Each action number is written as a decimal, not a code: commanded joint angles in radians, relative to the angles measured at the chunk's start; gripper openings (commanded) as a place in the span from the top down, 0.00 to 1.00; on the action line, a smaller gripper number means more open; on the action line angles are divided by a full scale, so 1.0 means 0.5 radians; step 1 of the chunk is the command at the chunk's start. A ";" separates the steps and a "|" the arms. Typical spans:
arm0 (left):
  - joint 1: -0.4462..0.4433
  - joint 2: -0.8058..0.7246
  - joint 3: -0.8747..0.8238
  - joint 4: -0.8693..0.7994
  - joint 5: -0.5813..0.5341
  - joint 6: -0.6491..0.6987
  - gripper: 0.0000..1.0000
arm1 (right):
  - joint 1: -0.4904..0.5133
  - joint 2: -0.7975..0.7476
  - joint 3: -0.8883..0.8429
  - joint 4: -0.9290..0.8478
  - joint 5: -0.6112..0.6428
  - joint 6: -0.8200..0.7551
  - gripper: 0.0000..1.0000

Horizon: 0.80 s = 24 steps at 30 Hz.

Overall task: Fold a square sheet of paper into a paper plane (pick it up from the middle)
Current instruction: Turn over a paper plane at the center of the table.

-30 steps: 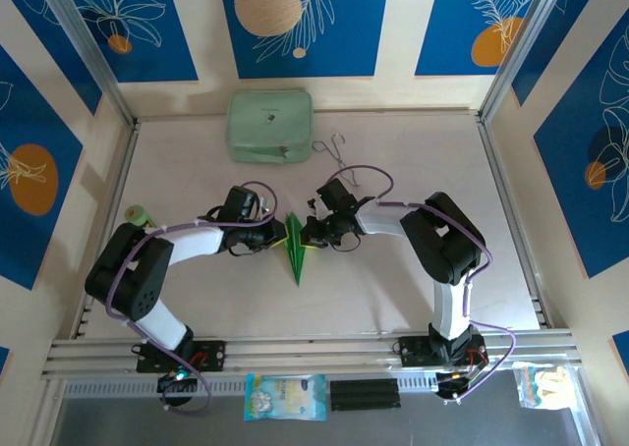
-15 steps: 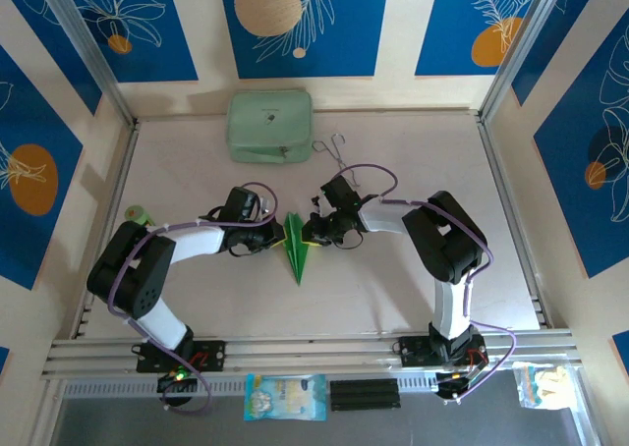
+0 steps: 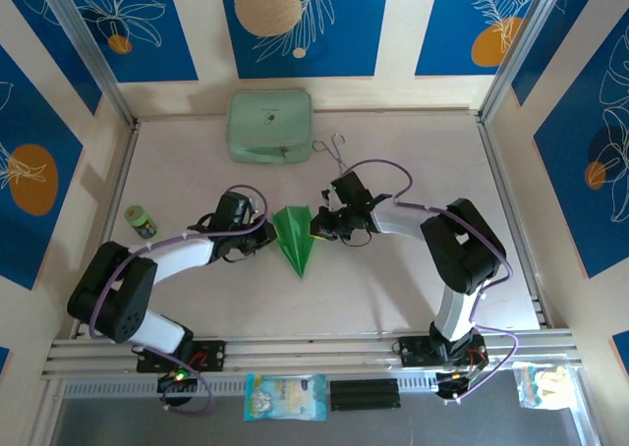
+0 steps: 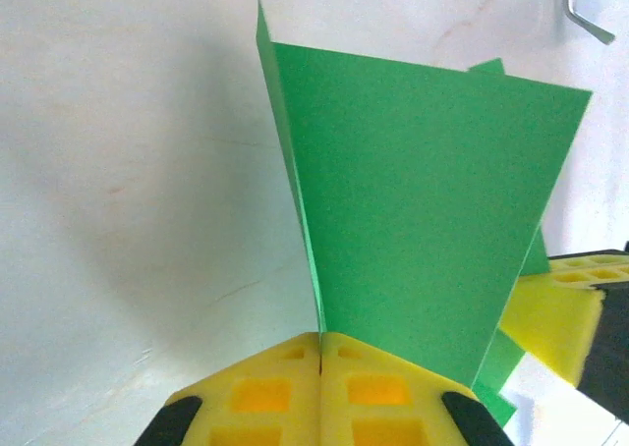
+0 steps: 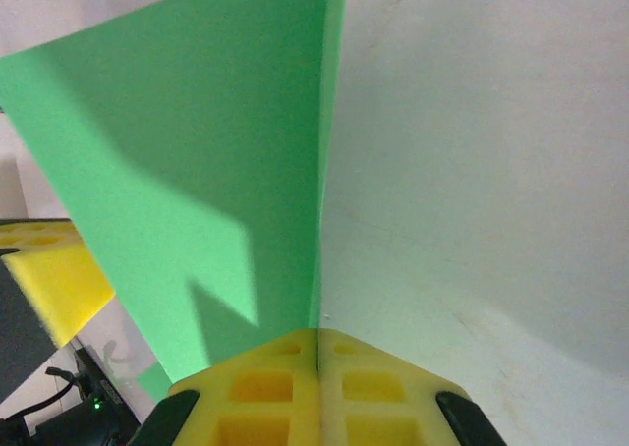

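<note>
The square sheet of paper is folded into a bright green paper plane (image 3: 295,240) at mid-table, its nose pointing toward the front and its wings spread. My left gripper (image 3: 269,236) is shut on the left wing's edge, and my right gripper (image 3: 316,229) is shut on the right wing's edge. In the left wrist view the yellow fingers (image 4: 265,392) meet on the paper plane (image 4: 423,220), which rises as a broad flap. In the right wrist view the yellow fingers (image 5: 378,392) pinch the paper plane (image 5: 197,161) along its edge.
A pale mint case (image 3: 270,125) lies at the back, with thin wire tongs (image 3: 334,152) to its right. A small green roll (image 3: 141,220) stands at the left. Aluminium rails border the table on both sides and along the front.
The plane's wings have been drawn apart, so it looks wider than a second ago. Both grippers stay on the paper, and both arms' elbows have swung outward.
</note>
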 commanded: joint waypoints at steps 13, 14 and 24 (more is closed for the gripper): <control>-0.012 -0.015 -0.131 0.029 -0.128 -0.118 1.00 | 0.003 0.090 -0.071 0.040 -0.012 0.064 0.95; -0.011 0.000 -0.117 0.019 -0.110 -0.107 0.99 | 0.002 0.109 -0.058 0.033 -0.027 0.058 0.95; -0.009 -0.050 0.078 -0.211 -0.015 0.067 0.77 | 0.042 0.122 0.025 -0.008 -0.107 0.012 0.95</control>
